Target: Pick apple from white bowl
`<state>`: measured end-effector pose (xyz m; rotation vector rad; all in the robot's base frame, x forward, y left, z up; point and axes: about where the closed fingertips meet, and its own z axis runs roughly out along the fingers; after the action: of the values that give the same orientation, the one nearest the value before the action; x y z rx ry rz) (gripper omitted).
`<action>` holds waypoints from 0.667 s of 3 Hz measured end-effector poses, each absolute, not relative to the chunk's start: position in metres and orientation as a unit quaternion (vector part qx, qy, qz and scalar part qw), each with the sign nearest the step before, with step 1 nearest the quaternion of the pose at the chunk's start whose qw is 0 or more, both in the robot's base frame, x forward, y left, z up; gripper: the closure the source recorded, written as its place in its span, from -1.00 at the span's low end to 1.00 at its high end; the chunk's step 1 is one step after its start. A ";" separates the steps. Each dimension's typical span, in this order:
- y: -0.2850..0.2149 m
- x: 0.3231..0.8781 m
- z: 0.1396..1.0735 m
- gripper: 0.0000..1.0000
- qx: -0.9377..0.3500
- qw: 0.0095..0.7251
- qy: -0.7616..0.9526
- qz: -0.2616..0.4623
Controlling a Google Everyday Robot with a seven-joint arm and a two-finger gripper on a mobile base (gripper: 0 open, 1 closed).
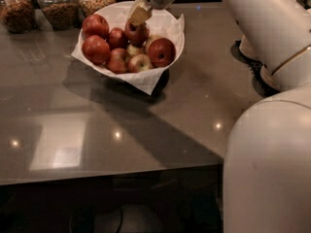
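Observation:
The white bowl (171, 27), lined with crumpled white paper, stands at the back of the grey table and holds several apples. My gripper (138, 17) reaches down into it from the upper right. Its tan fingers (140, 13) are starting to open at the top of the red apple (138, 33) at the middle back of the pile. A larger dark-red glossy apple (161, 51) lies just to the right of it. Small yellow-green apples (141, 62) lie in front of it.
Three glass jars of dry food (58, 6) stand along the back left edge, close to the bowl. My white arm and body (272, 144) fill the right side. The grey table (97, 125) runs to its front edge near the bottom.

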<state>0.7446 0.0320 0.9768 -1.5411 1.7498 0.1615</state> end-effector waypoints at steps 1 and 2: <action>0.032 0.744 0.980 0.36 -0.607 0.390 0.689 0.064; 0.032 0.744 0.981 -0.10 -0.608 0.388 0.690 0.066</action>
<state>0.7436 0.0316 0.9807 -1.5476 1.7547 0.1680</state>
